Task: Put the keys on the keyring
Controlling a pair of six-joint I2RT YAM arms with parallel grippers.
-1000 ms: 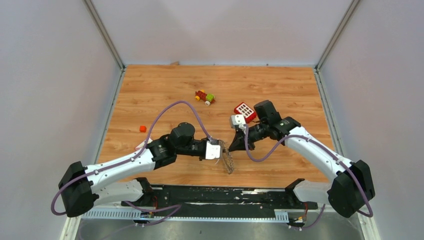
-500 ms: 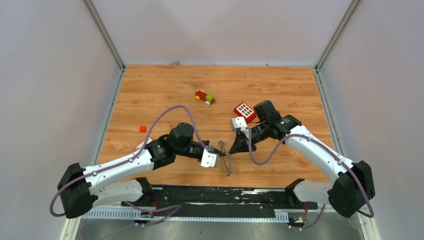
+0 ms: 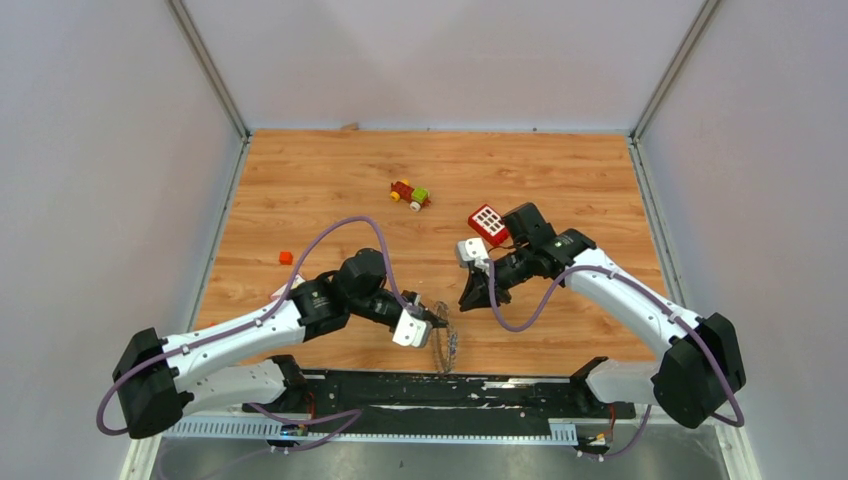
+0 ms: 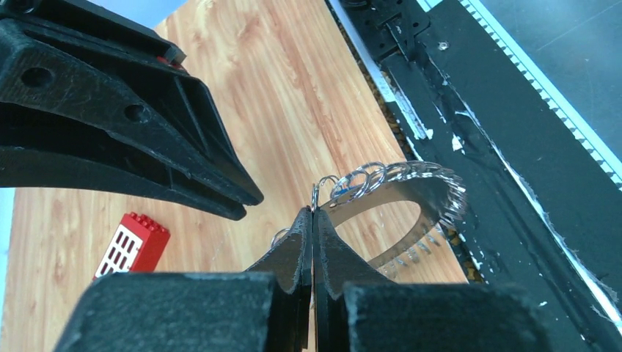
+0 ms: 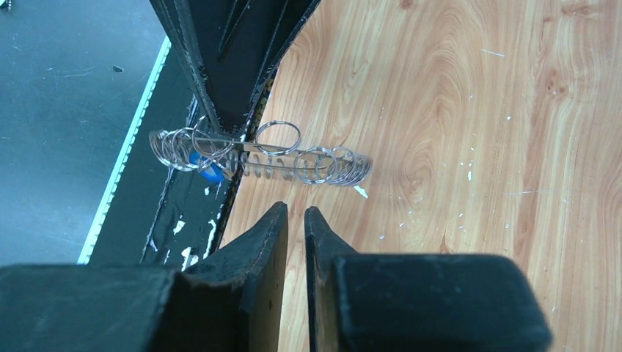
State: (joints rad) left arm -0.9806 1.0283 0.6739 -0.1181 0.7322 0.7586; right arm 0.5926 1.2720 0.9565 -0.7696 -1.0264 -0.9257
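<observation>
Plainly clamped in the left gripper (image 4: 313, 213): the top rim of the keyring (image 4: 400, 205), jaws flat together on thin metal, ring held edge-up well above the table (image 3: 330, 180) at its near edge; opposite, right gripper (image 5: 295, 213) just apart from the ring, fingers parted by a narrow slit, nothing between them.

Keyring: a grey toothed disc, wire loops bunched along its upper edge; among the loops, a small blue-headed piece (image 5: 209, 170), seemingly on the ring already; no dark key to be made out in any view.

Step in hand, as judged: threading, one key likely on, ring held steady for the other. Next move calls for locating the dark key, a fine pinch on something very small, and the left grip unbroken throughout.

Farther out: red block (image 3: 489, 222) beside the right wrist.
</observation>
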